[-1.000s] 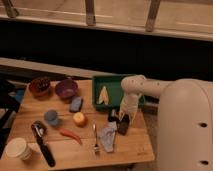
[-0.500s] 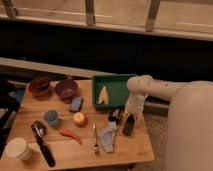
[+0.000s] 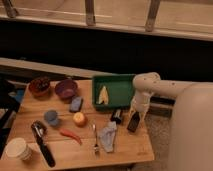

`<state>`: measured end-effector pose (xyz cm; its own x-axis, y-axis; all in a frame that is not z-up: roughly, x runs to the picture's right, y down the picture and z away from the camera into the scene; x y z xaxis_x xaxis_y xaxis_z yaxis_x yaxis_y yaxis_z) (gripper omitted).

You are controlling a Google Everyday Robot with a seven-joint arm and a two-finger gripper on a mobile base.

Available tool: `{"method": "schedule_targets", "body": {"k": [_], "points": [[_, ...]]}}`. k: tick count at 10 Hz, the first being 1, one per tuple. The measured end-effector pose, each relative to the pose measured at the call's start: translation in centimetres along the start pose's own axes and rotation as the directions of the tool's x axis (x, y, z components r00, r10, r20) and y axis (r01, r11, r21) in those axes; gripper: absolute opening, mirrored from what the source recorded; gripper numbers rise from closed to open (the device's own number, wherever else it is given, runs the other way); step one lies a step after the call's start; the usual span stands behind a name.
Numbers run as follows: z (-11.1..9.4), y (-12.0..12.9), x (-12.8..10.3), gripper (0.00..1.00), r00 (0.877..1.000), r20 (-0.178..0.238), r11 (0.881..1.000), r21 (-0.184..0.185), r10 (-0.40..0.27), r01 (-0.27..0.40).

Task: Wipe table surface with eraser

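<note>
At the front edge of the wooden desk [image 3: 127, 148], a pale round cup [image 3: 17, 148] is standing at the left corner. A long black-handled utensil [image 3: 44, 147] is lying beside it, followed by a glossy red chilli [image 3: 70, 134], a thin metal fork [image 3: 95, 140] and a crumpled grey-blue cloth [image 3: 107, 136]. Just behind the cloth, to its right, my end effector [image 3: 135, 115] is sitting on top of the eraser [image 3: 133, 124], a small dark block. The end effector is clamped on it. Over the last second I have been lifting the block and carrying it rightward, clear of the desk and nearing the desk's right edge. A smaller dark object [image 3: 116, 116] is resting just left of the eraser. Further left, a round orange fruit [image 3: 79, 118] and a soft blue pad [image 3: 76, 103] are lying apart. At the back, a purple bowl [image 3: 65, 89], a brown bowl [image 3: 39, 86] and a green rectangular tray [image 3: 122, 82] are lining the far edge
</note>
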<state>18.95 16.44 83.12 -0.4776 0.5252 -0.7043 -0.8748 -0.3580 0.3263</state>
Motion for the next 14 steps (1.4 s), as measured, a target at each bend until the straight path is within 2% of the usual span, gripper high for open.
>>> {"method": "schedule_targets", "body": {"k": [1, 4, 6, 8, 10, 11, 14], "points": [[-0.2, 1.4, 0.0, 0.00, 1.000, 0.003, 1.000, -0.004, -0.020, 0.020], [0.2, 2.0, 1.8, 0.00, 0.998, -0.010, 0.998, -0.003, -0.063, 0.063], [1.0, 1.2, 4.2, 0.00, 0.995, -0.042, 0.996, 0.019, -0.088, 0.089], [1.8, -1.2, 5.9, 0.00, 0.994, -0.079, 0.995, 0.049, -0.079, 0.083], [1.7, -2.7, 5.5, 0.00, 0.995, -0.081, 0.996, 0.062, -0.056, 0.061], [1.6, -2.7, 4.4, 0.00, 0.996, -0.077, 0.996, 0.064, -0.048, 0.053], [1.2, -0.4, 1.4, 0.00, 0.997, -0.060, 0.997, 0.059, -0.051, 0.055]]}}
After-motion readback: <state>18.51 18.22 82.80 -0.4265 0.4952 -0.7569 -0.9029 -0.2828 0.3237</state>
